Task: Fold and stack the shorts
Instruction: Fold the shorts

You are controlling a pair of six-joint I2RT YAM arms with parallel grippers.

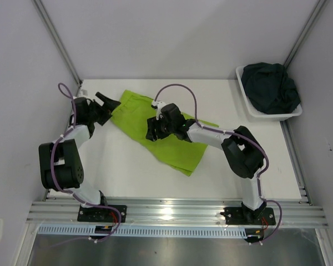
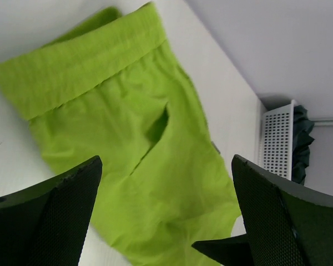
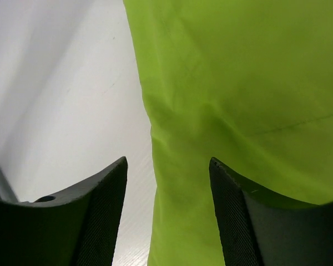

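Now lime shorts (image 1: 134, 113) run upper-left to lower-right.
Right gripper (image 1: 151, 132) mid-cloth, parted, empty; left gripper (image 1: 106, 102) wide at top end.

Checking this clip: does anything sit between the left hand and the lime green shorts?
Nothing visible does. The left hand is open at the left end of the lime green shorts, with only cloth and bare table ahead of it. The right hand is open over the same shorts farther right, not in between.
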